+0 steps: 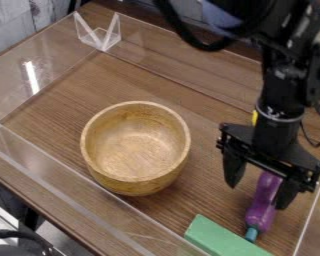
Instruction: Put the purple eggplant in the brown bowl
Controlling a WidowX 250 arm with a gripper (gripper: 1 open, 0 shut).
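The gripper (271, 183) is hovering wide open astride the purple eggplant (264, 201), needing to drop, close, then carry it to the brown bowl (136, 147).

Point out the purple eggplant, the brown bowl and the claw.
purple eggplant (264, 205): camera view, on its glossy body below the claw.
brown bowl (101, 125): camera view, on the left rim.
claw (270, 182): camera view, midway between its open fingertips.

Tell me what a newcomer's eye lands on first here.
The black robot gripper at right, jaws open and pointing down, right over the glossy purple toy eggplant near the front right edge. Next, the big round light-brown wooden bowl, empty, left of centre, and the flat green block at the front edge.
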